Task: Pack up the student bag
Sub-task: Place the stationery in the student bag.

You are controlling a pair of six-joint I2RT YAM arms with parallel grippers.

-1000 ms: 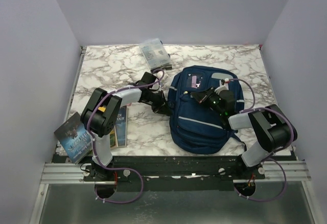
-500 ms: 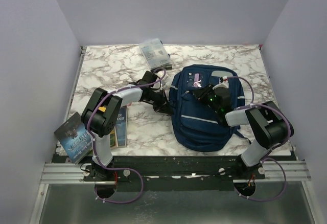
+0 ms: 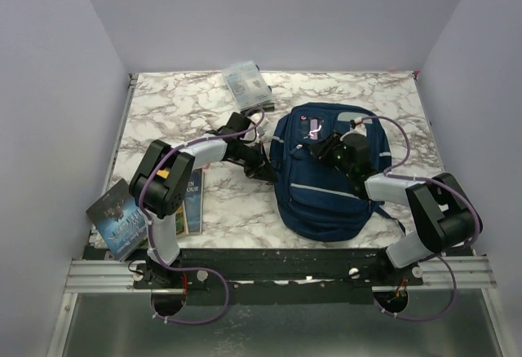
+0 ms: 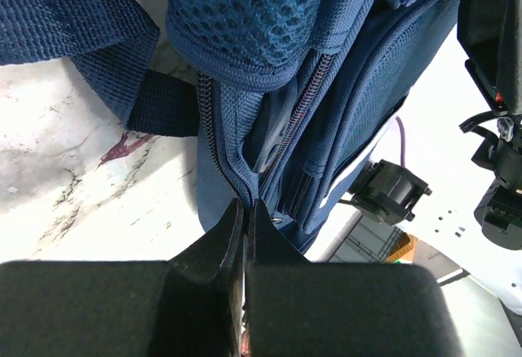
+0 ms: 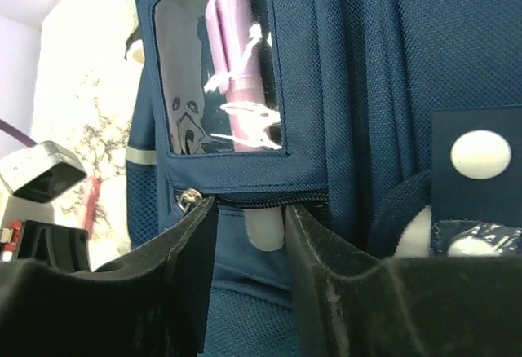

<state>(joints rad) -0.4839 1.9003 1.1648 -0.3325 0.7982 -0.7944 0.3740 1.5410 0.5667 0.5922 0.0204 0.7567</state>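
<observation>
The navy student bag (image 3: 326,186) lies flat on the marble table, right of centre. My left gripper (image 3: 263,168) is at the bag's left edge. In the left wrist view its jaws (image 4: 245,204) are shut on the fabric beside an open zipper (image 4: 287,141). My right gripper (image 3: 323,147) rests on the bag's upper front. Seen from the right wrist camera, the right gripper (image 5: 250,208) is open, and the pale end of a pink pen sticks out between its fingers. That end pokes out of an open zipper below a clear window with the pink pen behind it.
A small clear plastic pouch (image 3: 247,85) lies at the table's far edge. Three books (image 3: 122,218) (image 3: 192,202) lie at the front left, one overhanging the edge. Grey walls close in the left, right and back sides.
My right gripper has opened around the pink pen's end and moved a little toward the bag's far end. The bag has shifted slightly. The left gripper stays shut in place.
</observation>
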